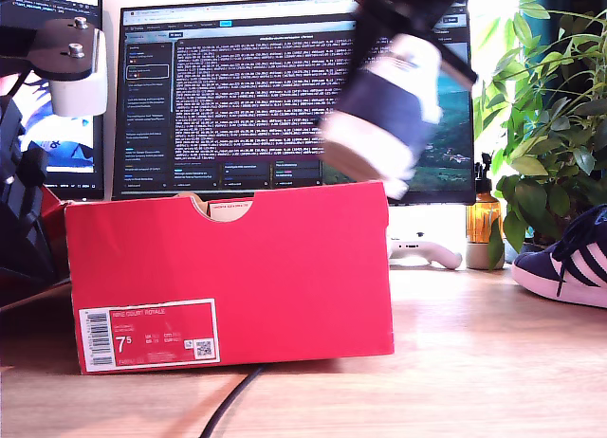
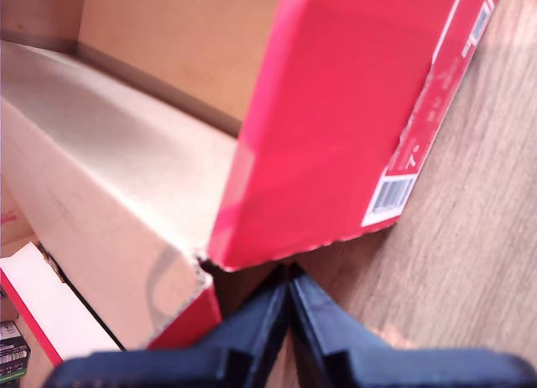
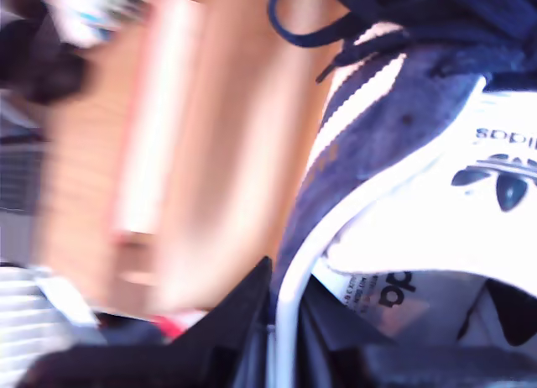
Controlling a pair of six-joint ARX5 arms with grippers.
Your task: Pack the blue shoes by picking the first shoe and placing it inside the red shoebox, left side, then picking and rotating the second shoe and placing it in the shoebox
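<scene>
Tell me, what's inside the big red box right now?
My first wrist view looks into the red box and shows only bare cardboard floor and walls, no shoe. One end is out of sight. One blue shoe hangs above it in my second gripper.

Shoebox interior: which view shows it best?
First wrist view: it looks into the red shoebox, bare cardboard floor, no shoe seen. Exterior view shows only its outer wall and label. Second wrist view is blurred; box not identifiable.

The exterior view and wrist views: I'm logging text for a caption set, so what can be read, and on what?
"7.5": white label on the red shoebox.
"NIKE COURT ROYALE", faint: same label.
"adidas", partly cut off: tongue of the held blue shoe.
Monitor text, barcode: too small.
</scene>
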